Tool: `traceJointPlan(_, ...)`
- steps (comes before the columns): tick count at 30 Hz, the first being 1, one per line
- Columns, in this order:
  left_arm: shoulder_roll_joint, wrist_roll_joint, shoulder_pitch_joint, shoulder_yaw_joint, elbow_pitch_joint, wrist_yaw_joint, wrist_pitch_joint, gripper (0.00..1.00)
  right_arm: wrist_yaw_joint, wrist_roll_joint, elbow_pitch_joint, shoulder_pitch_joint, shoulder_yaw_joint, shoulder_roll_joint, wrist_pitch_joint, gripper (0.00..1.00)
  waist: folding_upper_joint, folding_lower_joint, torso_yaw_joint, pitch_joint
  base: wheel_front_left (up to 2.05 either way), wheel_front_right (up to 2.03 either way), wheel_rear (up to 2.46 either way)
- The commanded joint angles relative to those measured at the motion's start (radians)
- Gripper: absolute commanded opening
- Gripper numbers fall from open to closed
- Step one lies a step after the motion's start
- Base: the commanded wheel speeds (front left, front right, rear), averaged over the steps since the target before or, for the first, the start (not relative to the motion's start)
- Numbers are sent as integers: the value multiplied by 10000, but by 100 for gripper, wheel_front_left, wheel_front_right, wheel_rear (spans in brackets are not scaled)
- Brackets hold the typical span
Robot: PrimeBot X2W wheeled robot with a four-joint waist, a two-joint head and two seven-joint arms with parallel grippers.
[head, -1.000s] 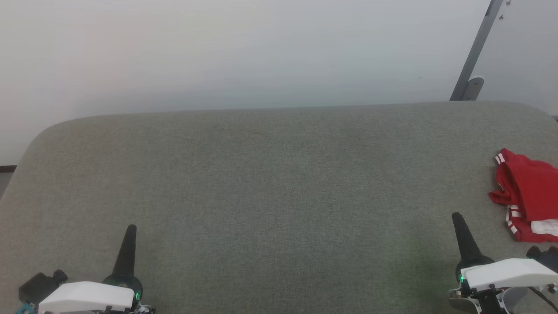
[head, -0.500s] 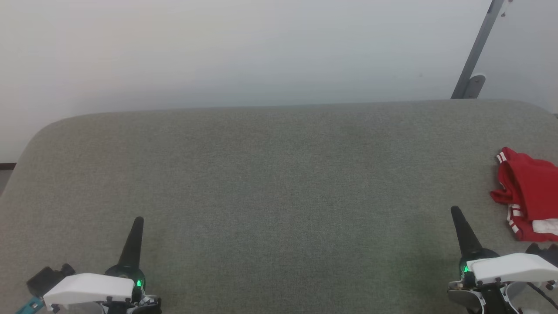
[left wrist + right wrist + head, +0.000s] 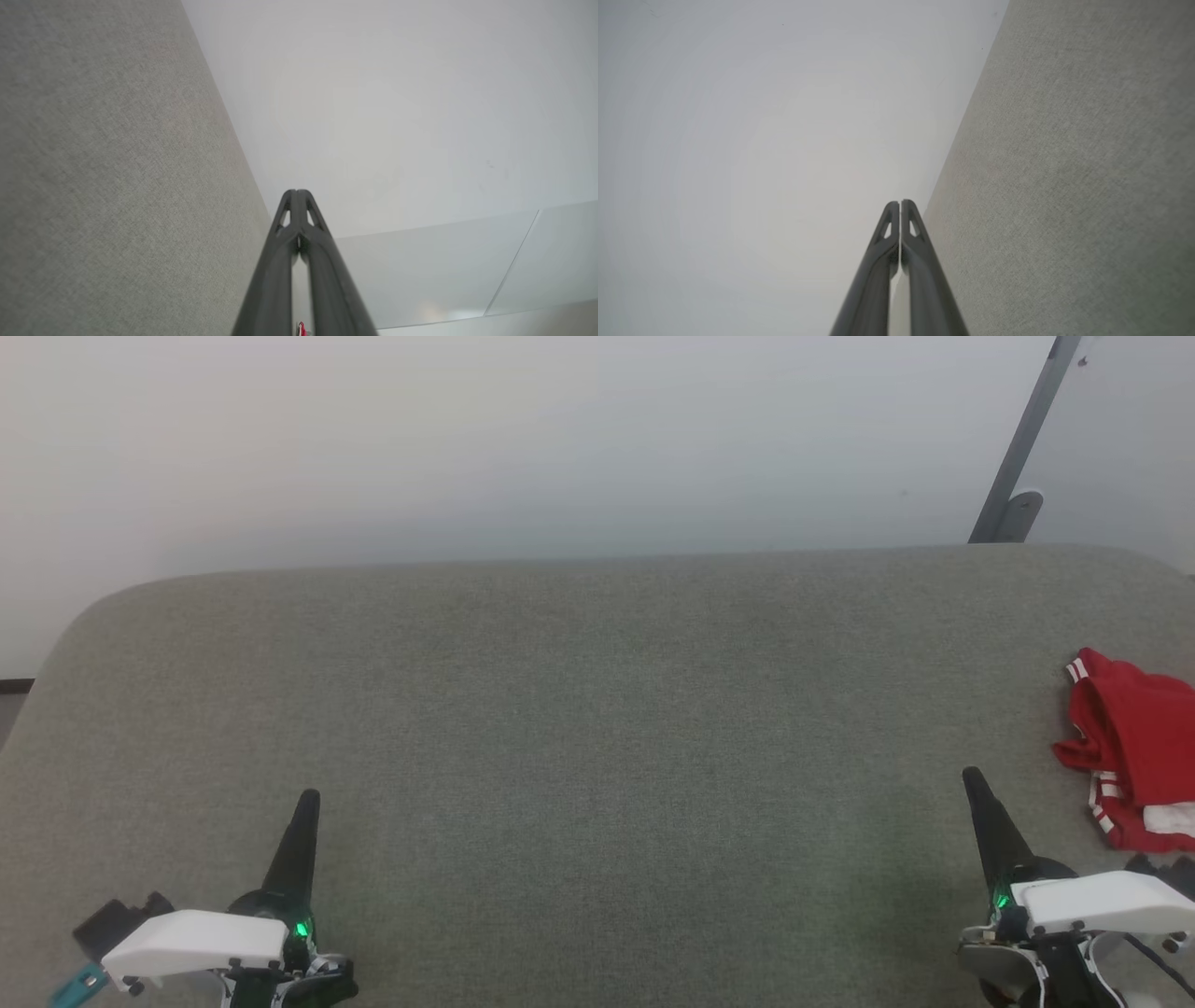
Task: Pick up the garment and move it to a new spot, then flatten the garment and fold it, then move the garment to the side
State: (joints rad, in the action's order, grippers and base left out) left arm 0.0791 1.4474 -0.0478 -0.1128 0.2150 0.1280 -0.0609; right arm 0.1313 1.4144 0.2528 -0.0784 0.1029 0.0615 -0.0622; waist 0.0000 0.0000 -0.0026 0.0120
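readable text: none | garment [image 3: 1139, 733]: folded, no lettering or number legible | signs, labels: none readable

From the head, the camera looks forward and down across the grey padded surface [image 3: 597, 728] to a pale wall [image 3: 523, 439] beyond the left gripper [image 3: 308, 796] and right gripper [image 3: 973, 773]. Each wrist camera, rolled sideways, sights close along its own fingers [image 3: 273, 280], sharing that same surface and wall.

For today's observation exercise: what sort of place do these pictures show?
Probably a robot test room: a grey fabric-covered surface against a bare pale wall, with a folded red garment lying on it.
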Motion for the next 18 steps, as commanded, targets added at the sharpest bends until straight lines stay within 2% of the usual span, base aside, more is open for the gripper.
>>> traceJointPlan(1, -30, 231, -270, -10, 7, 39, -85, 0, -6, 226, -108, -156, 30, -34, -82, 0, 0, 0, 1, -7, 0, 0, 0)
traceJointPlan(18, -205, 1218, -550, -7, 224, 46, -403, 0, -5, 1449, -103, -316, 105, -110, -401, 0, 0, 0, 17, -100, 0, 0, 0)
